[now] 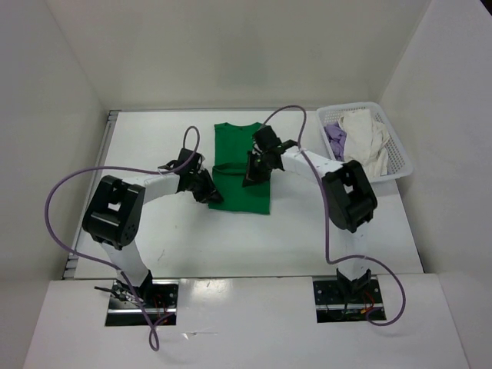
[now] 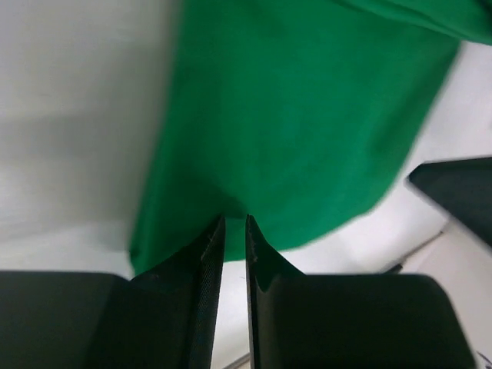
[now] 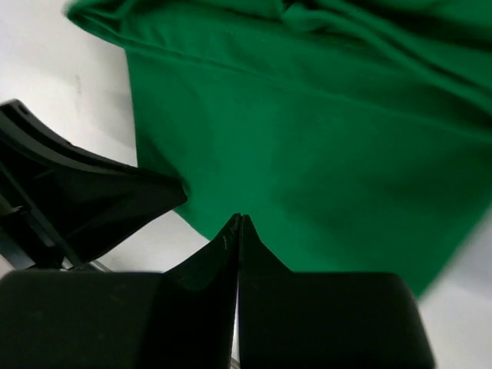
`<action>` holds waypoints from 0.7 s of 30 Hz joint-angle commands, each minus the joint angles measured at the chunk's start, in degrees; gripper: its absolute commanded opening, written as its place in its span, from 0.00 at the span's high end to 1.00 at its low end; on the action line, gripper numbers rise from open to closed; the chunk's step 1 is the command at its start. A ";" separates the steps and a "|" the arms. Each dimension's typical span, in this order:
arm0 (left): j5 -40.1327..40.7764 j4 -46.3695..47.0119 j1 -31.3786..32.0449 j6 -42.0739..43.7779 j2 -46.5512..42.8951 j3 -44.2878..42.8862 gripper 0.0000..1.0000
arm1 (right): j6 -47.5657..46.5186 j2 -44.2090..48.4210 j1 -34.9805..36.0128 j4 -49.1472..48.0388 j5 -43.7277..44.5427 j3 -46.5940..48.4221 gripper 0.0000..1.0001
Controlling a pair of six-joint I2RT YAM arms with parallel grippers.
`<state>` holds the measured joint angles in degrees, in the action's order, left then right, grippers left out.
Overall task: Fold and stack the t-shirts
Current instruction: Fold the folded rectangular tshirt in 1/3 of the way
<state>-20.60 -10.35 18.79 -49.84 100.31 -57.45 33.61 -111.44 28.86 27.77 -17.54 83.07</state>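
Seemingly green t-shirt [image 3: 323, 138] beneath right tool [image 3: 237, 221]

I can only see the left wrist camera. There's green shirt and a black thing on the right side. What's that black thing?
Observer: That is the right gripper, over the green shirt's right half.
Operator: Is it open?
Observer: No, its jaws are shut, tips above the cloth.
Operator: Where are the other shirts?
Observer: A white shirt and a lavender shirt lie in the basket, far right.
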 commanded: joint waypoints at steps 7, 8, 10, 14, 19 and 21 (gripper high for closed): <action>2.41 3.23 -0.86 0.80 -0.29 6.47 0.76 | -0.11 -12.30 2.08 -0.44 4.08 12.19 1.00; 2.41 3.23 -0.86 0.80 -0.99 7.26 0.76 | -0.64 -13.27 2.08 -0.44 6.09 14.38 1.00; 2.41 3.23 -0.86 0.80 -2.57 9.36 0.76 | -0.65 -15.99 0.94 0.26 8.39 16.85 1.00; 3.02 1.74 -0.86 0.80 -6.09 10.52 0.71 | -0.65 -18.64 -0.65 -1.58 11.29 24.41 1.00; 3.64 -2.39 -0.86 0.80 -14.07 9.11 0.60 | -0.65 -18.05 -0.65 2.38 13.23 30.67 1.00; 4.86 -3.44 -0.86 0.80 -16.45 8.41 0.57 | -0.65 -13.83 -0.65 1.25 12.19 22.81 1.00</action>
<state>-17.56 -11.53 17.80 -49.65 88.51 -47.46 33.52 -130.63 27.99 28.27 -6.44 110.30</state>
